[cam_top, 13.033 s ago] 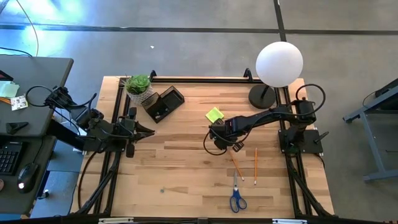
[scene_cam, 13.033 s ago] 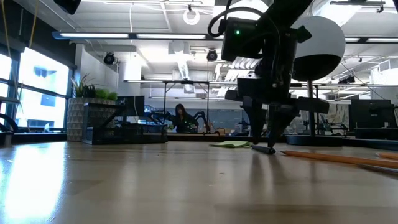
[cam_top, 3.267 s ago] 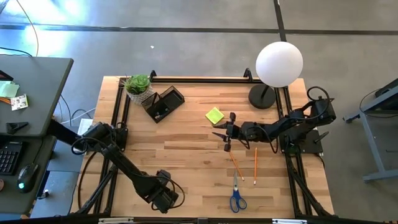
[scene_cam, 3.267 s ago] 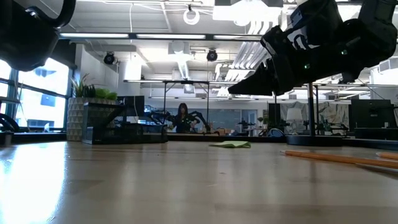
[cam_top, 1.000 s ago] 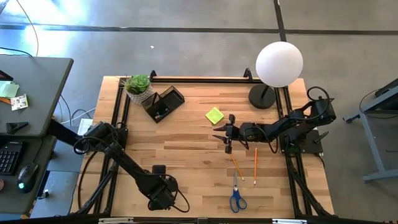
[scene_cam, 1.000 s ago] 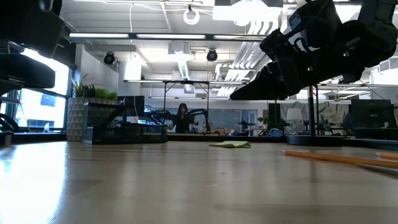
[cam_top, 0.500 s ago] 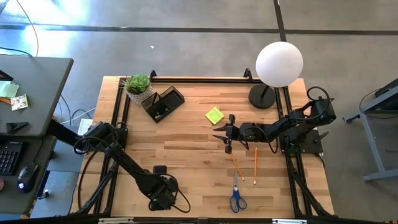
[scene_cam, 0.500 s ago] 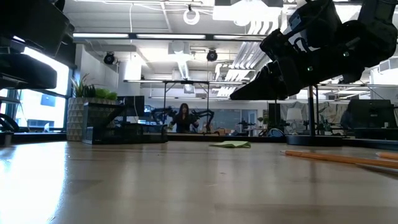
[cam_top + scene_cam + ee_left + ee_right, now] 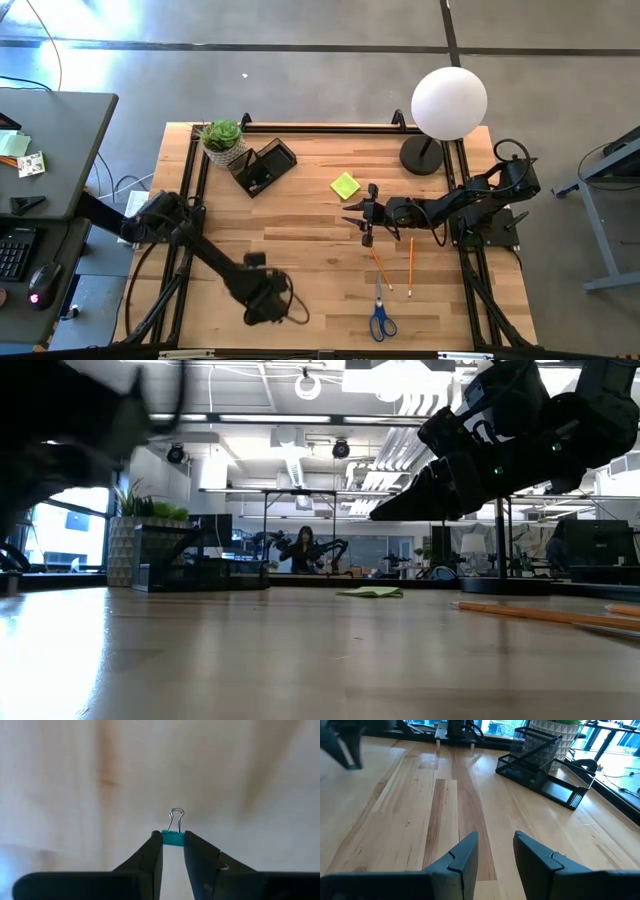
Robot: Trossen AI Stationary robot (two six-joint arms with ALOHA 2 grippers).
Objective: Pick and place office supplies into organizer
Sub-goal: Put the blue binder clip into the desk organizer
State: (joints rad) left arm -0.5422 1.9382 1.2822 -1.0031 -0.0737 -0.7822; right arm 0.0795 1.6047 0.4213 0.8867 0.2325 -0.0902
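Grip on a small teal binder clip [image 9: 173,839] by the left gripper [image 9: 173,836], well away from the organizer [image 9: 262,166] toward the table's near edge. Pinches the clip by its teal body, jaws closed against both sides, wire handle poking out ahead past the fingertips. Probably holds it there because the flat body gives the pads a firm bite, while the thin wire would slip. Hangs just above bare wood, apparently lifted clear for the carry back to the organizer.

Waiting posture for the right gripper [image 9: 365,215], out beyond the organizer toward the lamp [image 9: 449,102], raised off the table. Jaws spread with nothing between them, seemingly parked clear of the left arm's route. Faces the organizer across the boards.

Remaining supplies all on the far side from the organizer: yellow-green sticky pad [image 9: 345,185] nearest, two pencils [image 9: 380,268] farther off beneath the right gripper, blue-handled scissors [image 9: 381,320] farthest. Organizer tucked beside the potted plant [image 9: 222,137], angled, compartments open upward for a drop from above.
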